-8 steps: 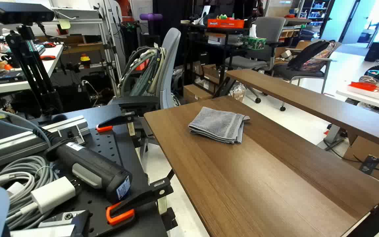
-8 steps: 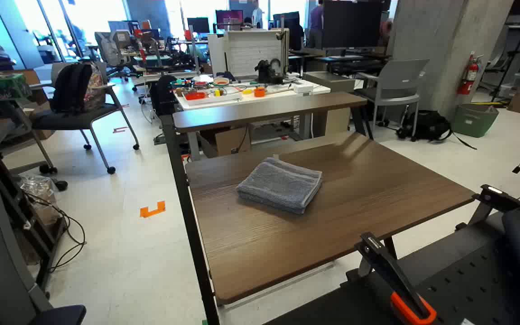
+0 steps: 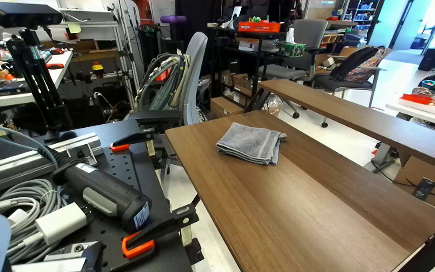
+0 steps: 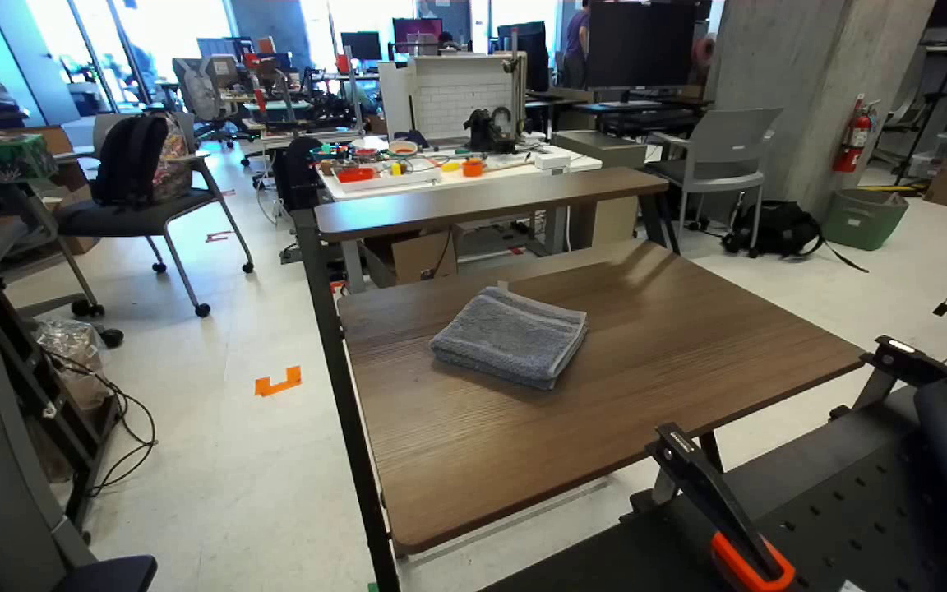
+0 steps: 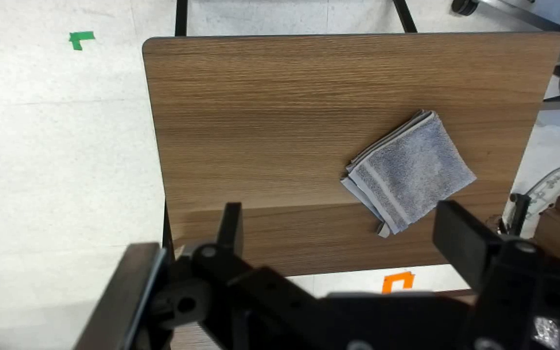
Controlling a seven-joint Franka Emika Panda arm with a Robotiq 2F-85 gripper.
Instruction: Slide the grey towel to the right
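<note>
The grey towel (image 3: 249, 143) lies folded and slightly rumpled on the brown wooden table (image 3: 315, 219). It also shows in an exterior view (image 4: 510, 337) and in the wrist view (image 5: 413, 170), where it sits right of the middle of the table (image 5: 260, 121). A small tag sticks out at its lower corner there. My gripper (image 5: 341, 206) is open and empty, with its fingers wide apart. It appears to be well above the table, and the right finger overlaps the towel's lower edge in the picture. The gripper is out of view in both exterior views.
A raised wooden shelf (image 3: 353, 113) runs along one side of the table. A black bench (image 3: 123, 170) with clamps, cables and a dark cylindrical tool stands beside it. A grey chair (image 3: 195, 75) stands near a table corner. A black post (image 4: 342, 395) rises at one edge.
The towel and the table have not moved. Only a person in the far background of an exterior view has gone out of sight.
</note>
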